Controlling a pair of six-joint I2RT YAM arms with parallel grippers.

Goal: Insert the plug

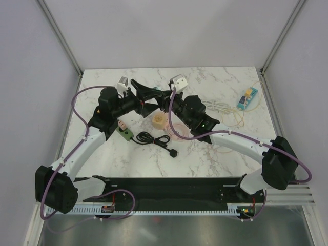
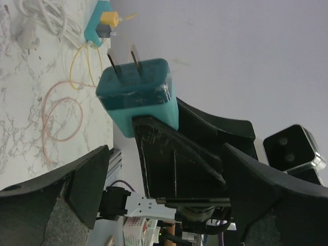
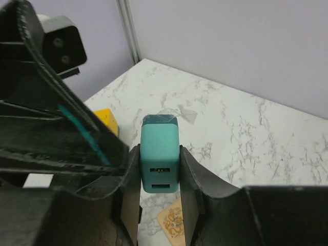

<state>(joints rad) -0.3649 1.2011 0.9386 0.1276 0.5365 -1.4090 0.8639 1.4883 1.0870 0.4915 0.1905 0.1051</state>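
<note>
Item under inspection: the teal plug (image 2: 137, 97). It is off the desk (image 1: 215, 154), held in the air over the far middle of the surface where the two arms meet.

Right gripper (image 3: 160, 154): closed on the plug, one finger pressed against each flat side of the body. The face with two slots looks toward the right wrist camera. The two metal prongs stick out of the opposite end, clear of the fingers.

Left gripper (image 2: 164, 154): open. Its fingers (image 2: 77, 189) stand wide apart on either side of the right gripper's fingers and do not touch the plug.

Other items on the desk:
- Green block (image 1: 125, 134) with a pink piece at its far end (type not legible), toward the left edge and just beside the left arm.
- Black cable (image 1: 154, 139), coiled beside the green block, its end trailing toward the near edge.
- Pale yellow cube (image 1: 159, 121), near the middle and below the grippers.
- White cable (image 1: 215, 106), bunched right of centre.
- Small teal board (image 1: 247, 97) with a yellow part, near the far right corner.
- Thin pink wire loop (image 1: 177, 130), beside the cube.
</note>
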